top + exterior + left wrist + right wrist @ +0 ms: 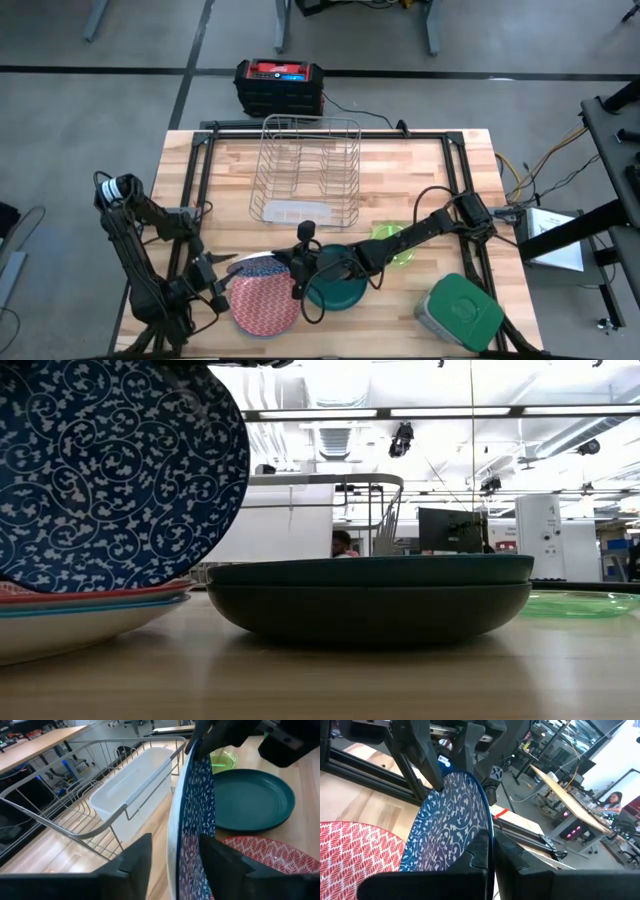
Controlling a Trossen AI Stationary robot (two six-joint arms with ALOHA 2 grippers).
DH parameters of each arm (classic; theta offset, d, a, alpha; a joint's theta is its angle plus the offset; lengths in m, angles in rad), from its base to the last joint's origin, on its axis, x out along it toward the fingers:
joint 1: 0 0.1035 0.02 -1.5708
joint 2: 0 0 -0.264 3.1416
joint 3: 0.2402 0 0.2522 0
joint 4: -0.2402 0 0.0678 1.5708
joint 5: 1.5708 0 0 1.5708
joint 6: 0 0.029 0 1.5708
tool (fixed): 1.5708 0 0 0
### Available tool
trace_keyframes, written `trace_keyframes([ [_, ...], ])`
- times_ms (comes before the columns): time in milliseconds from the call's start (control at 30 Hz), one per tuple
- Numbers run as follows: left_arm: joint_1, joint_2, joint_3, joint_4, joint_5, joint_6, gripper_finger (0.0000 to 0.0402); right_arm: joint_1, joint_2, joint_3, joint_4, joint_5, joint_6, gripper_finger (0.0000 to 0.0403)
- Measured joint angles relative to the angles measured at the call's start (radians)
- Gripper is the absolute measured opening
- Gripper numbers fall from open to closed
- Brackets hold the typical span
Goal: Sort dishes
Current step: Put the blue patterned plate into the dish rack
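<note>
A blue-and-white patterned plate (255, 262) stands on edge above the near left of the table, between my two grippers. My right gripper (297, 265) is shut on the plate's right rim. My left gripper (222, 270) is open, with its fingers on either side of the left rim (172, 855). Below lies a stack with a red-patterned plate (265, 305) on top, over a light blue and a white one (60, 615). A dark green plate (335, 288) lies flat to the right. A neon-green bowl (398, 245) sits beyond it. My right gripper pinches the blue plate's rim (489, 827) between its two fingers, one on the patterned face and one on the back. The fingers come level from the table's right side. The plate stands tilted on edge, and whether its lower rim rests on the stack I cannot tell. My left gripper: a gap shows between one finger (140, 860) and the plate's back, and I cannot tell whether the other finger touches the face.
A silver wire rack (305, 170) with a white tray stands at the table's middle far side. A grey container with a green lid (460, 312) sits at the near right corner. Black frame rails run along the table's left and right sides.
</note>
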Motion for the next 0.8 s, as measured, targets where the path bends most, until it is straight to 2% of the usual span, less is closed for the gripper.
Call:
trace_keyframes([
  [267,0.000,0.024,0.011,0.008,0.001,0.000,0.0045,0.001,0.000,0.000,0.000,-0.004,0.026,0.0006],
  [400,0.000,0.028,0.019,0.011,0.004,-0.002,0.0011,0.001,-0.002,0.000,-0.010,-0.007,0.071,0.0024],
  [800,0.001,0.031,0.019,0.016,-0.011,0.024,0.0006,0.001,-0.003,0.000,-0.023,-0.001,0.108,0.0106],
])
